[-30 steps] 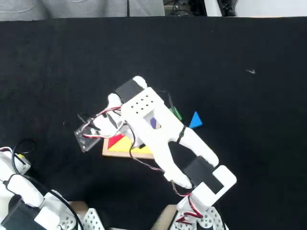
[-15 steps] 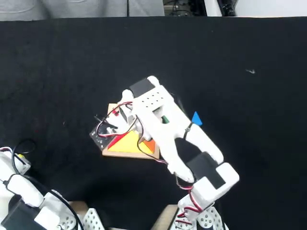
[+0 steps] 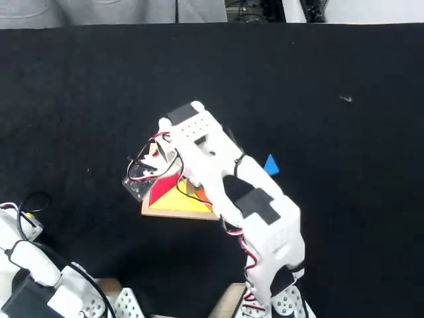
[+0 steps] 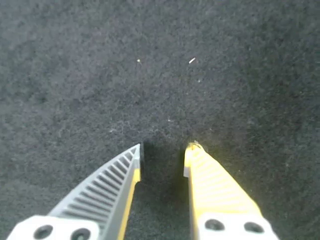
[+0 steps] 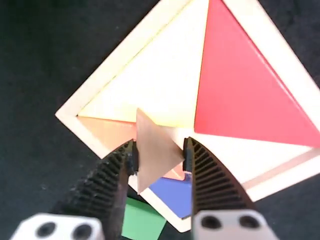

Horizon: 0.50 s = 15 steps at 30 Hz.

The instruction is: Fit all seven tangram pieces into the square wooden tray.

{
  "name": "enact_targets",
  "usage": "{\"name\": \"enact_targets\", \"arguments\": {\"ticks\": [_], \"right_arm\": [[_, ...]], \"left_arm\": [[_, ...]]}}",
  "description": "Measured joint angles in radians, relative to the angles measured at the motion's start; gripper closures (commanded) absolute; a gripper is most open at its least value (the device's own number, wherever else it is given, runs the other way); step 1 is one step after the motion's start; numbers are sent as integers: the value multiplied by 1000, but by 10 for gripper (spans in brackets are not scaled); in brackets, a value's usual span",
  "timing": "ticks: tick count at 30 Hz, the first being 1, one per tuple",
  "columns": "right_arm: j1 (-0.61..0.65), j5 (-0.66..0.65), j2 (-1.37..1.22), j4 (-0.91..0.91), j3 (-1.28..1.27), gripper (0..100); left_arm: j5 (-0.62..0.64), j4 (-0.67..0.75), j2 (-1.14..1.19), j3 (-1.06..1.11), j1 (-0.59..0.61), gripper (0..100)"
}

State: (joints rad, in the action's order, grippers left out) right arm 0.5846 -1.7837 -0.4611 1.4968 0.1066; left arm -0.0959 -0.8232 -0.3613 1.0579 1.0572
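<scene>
Right wrist view: tan triangle (image 5: 151,150) inside right gripper (image 5: 159,152), above tray (image 5: 107,74).

From above I see the right arm (image 3: 225,185) stretched over the wooden tray (image 3: 172,213), covering much of it. A red triangle (image 3: 159,194) and a yellow triangle (image 3: 185,201) lie inside. A blue triangle (image 3: 270,164) sits on the black table (image 3: 344,165), apart from the tray.

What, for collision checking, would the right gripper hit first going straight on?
Probably the orange piece in the wooden tray, directly beyond the triangle held by the right gripper; depth is unclear.
</scene>
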Motion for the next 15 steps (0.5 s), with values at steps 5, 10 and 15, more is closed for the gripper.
{"name": "enact_targets", "arguments": {"ticks": [5, 10, 15], "right_arm": [[-9, 63, -8, 43, 64, 811], [-15, 103, -15, 48, 68, 698], [-14, 104, -15, 48, 68, 698]], "left_arm": [[0, 0, 0, 0, 0, 848], [0, 6, 0, 8, -3, 848], [0, 6, -2, 8, -3, 848]]}}
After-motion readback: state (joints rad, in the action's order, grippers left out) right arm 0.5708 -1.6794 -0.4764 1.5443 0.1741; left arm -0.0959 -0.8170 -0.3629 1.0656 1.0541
